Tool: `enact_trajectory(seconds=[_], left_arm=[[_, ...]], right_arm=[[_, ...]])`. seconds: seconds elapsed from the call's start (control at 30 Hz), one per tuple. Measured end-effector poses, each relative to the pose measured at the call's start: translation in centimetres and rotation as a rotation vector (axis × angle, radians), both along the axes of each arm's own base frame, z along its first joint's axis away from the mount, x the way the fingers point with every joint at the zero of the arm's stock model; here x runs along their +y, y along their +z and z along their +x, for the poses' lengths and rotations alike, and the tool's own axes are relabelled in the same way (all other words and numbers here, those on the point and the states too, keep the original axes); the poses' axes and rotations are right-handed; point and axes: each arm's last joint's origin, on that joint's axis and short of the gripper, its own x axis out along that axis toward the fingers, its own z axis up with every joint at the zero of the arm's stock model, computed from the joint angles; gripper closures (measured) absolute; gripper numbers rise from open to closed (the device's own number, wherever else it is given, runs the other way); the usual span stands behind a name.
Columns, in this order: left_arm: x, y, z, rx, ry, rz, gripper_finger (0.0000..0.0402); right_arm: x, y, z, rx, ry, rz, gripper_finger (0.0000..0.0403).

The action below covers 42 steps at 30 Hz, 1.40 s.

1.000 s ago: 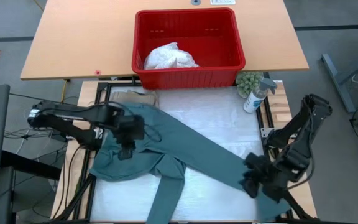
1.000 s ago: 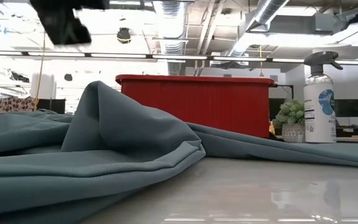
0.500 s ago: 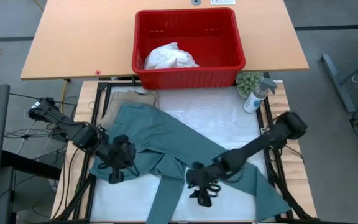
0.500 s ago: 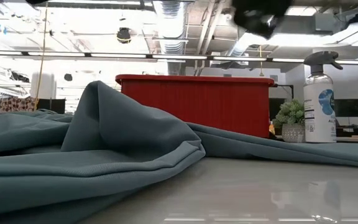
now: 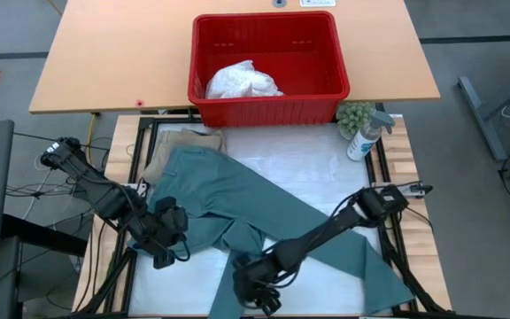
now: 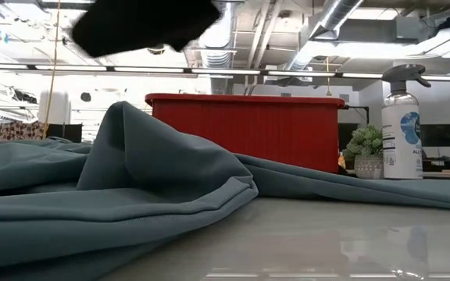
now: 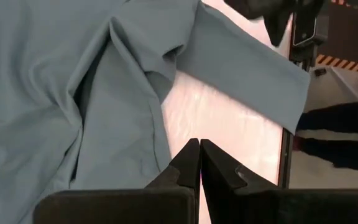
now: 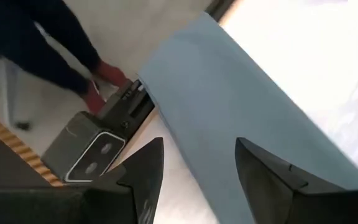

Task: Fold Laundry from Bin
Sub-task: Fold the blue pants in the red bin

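Near front edge of the white tabletop (image 5: 317, 168), right end effector (image 5: 259, 297) hangs over the end of a long trouser leg of the dark teal-green soft cloth garment (image 5: 237, 199), fingers spread apart, nothing between them; right wrist view shows the two dark fingers (image 8: 143, 167) parted above the trouser leg's pale edge, with a small grey camera box (image 8: 86, 149) on the table frame and a person's dark trouser legs and red shoes (image 8: 101, 84) on the floor beyond. Left end effector (image 5: 162, 252) hovers well above the garment's front-left edge, clenched tight on nothing; left wrist view shows its fingers (image 7: 194, 163) pressed together above bare tabletop beside the rumpled cloth, not pinching fabric. Teal garment lies spread diagonally across the tabletop, body toward back left, one trouser leg toward the front edge, the other toward front right. In low view it rises in a folded ridge (image 6: 155, 164). A beige-khaki cloth piece (image 5: 184, 140) lies at back left, partly under the teal one. Further back, right side, a clear spray bottle (image 5: 364, 137) stands beside a small green potted plant (image 5: 352, 115). Farthest, the bright red rectangular plastic bin (image 5: 268, 66) on the wooden table (image 5: 104, 53) holds a crumpled white cloth garment (image 5: 242, 81).
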Motion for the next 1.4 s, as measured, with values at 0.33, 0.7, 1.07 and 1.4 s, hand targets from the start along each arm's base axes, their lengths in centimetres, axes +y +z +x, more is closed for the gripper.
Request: enact_trajectory(seconds=[0.33, 0.7, 1.07, 1.4], left_arm=[[0.1, 0.0, 0.0, 0.005, 0.132, -0.056, 0.0402], [0.1, 0.0, 0.1, 0.005, 0.169, -0.072, 0.0402], [0.1, 0.0, 0.1, -0.006, 0.14, -0.04, 0.0401], [0.1, 0.0, 0.0, -0.001, 0.136, -0.041, 0.0401]], right_arm=[[1.6, -3.8, 1.0, -0.032, 0.096, -0.068, 0.018], [2.0, -5.7, 0.7, -0.053, -0.043, -0.242, 0.0292], [3.8, 5.7, -2.6, -0.002, -0.148, -0.098, 0.0386], [1.0, 14.4, -12.5, 0.415, -0.367, -0.221, 0.0386]])
